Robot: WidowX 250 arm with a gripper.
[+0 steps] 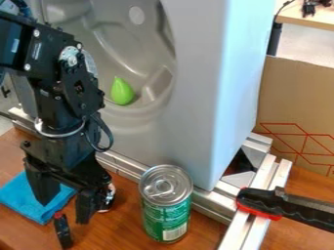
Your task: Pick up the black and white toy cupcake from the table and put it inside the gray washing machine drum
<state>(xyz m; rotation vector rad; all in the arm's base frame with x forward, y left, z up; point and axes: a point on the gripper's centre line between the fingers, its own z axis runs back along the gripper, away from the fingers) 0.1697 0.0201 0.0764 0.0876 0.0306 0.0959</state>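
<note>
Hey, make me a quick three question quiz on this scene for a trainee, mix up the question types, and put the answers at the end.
1. Multiple choice: which item lies on the wooden tabletop by the end effector?
(a) a yellow sponge
(b) a blue cloth
(c) a white plate

2. True or false: the green can stands upright, with its metal lid facing up.

3. Fill in the blank: the pear-shaped object resting in the hollow of the grey moulded unit is coloured ____.

Key: 1, b; 2, true; 3, green.
</note>
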